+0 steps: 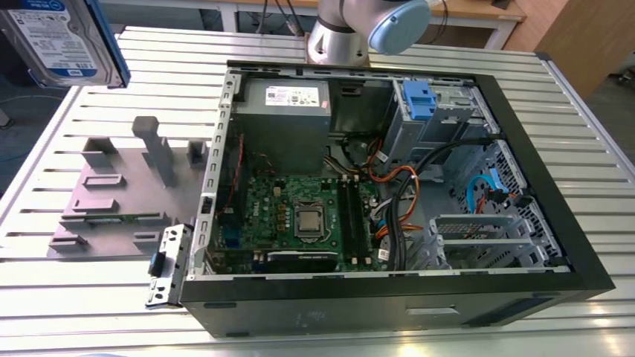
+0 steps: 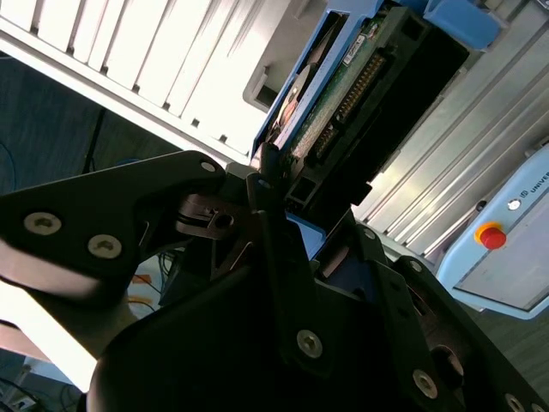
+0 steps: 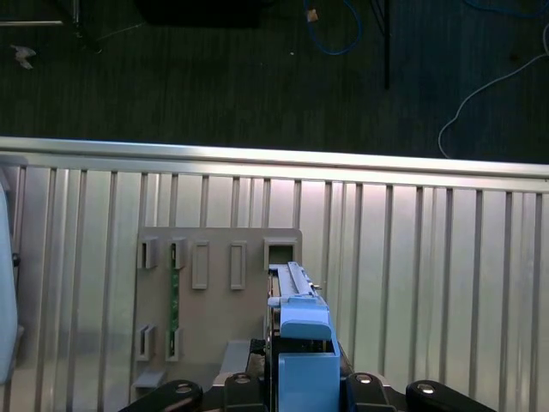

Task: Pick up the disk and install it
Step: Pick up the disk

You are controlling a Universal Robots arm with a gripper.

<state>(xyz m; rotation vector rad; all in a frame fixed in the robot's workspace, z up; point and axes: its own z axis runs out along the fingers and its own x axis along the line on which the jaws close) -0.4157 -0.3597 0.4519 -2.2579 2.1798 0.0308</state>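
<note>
Exterior view, disk: held up off the desk in the 10 o'clock corner of the picture, its white-and-blue label facing the camera and the blue frame running down its 3 o'clock edge
Disk and computer case: well apart, with the disk out at 10 o'clock from the open case
End effector: closed on the disk; in the second wrist view its black fingers clamp one end of the drive from both sides, with no gap between pads and frame
Disk in the second wrist view: sticks out beyond the fingers, tilted, showing its green circuit-board side, a row of connector pins and the blue frame
Disk in the first wrist view: seen edge-on, with the blue frame end toward the camera, gripped between the black finger parts
Grey fixture: lies flat on the slatted desk below the held disk; in the exterior view it sits just beside the case at 9 o'clock
Computer case interior: side panel off, the motherboard in the middle and a blue drive bay at 1 o'clock inside
Arm base: stands at 12 o'clock behind the case
Floor: dark, with loose cables, past the desk's far edge in the first wrist view
</note>
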